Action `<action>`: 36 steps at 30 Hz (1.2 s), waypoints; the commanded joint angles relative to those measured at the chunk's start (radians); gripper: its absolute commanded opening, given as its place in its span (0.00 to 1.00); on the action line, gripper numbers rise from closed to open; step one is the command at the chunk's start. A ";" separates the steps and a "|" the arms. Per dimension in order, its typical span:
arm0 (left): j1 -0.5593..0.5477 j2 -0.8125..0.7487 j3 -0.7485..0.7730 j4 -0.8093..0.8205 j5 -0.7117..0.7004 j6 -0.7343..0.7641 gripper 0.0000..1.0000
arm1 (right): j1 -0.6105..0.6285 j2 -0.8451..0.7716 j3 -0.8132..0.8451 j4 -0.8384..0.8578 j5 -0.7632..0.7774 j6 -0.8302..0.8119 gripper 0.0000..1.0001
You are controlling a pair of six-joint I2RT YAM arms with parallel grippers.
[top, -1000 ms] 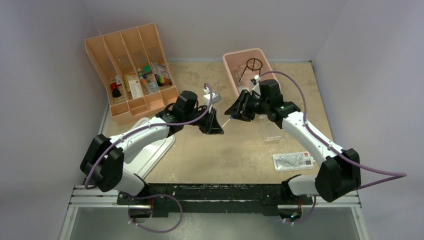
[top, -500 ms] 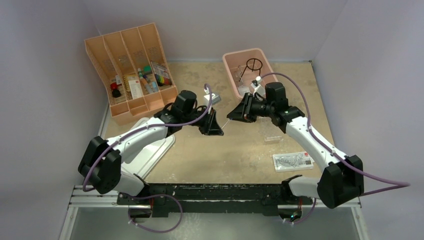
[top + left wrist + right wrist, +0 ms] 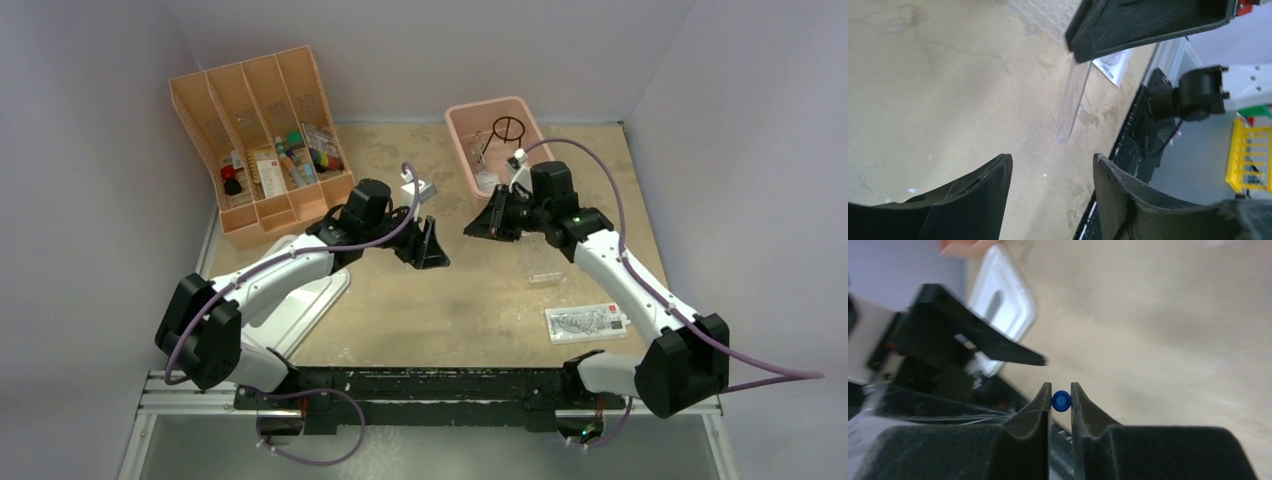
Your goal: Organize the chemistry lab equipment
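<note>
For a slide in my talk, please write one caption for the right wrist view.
Right gripper shut on the blue-tipped clear dropper, seen end-on, above the tan table.

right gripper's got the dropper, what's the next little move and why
Probably draw the right gripper back, taking the blue-tipped dropper clear of the left gripper. The right jaws pinch its blue end. The left jaws stand open, and the clear tube ahead of their gap touches neither, so the left arm seems to hold nothing of it.

Glossy clear dropper (image 3: 1073,100), matt table (image 3: 923,75)
</note>
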 commanded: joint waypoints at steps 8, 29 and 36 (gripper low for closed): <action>0.050 -0.027 -0.007 0.047 -0.215 -0.087 0.63 | -0.007 -0.169 0.048 -0.286 0.901 -0.236 0.13; 0.051 -0.019 -0.001 0.013 -0.208 -0.089 0.63 | -0.019 -0.098 -0.159 0.039 1.324 -0.211 0.14; 0.052 -0.021 0.006 0.003 -0.209 -0.091 0.63 | -0.077 -0.073 -0.194 0.089 1.264 -0.143 0.14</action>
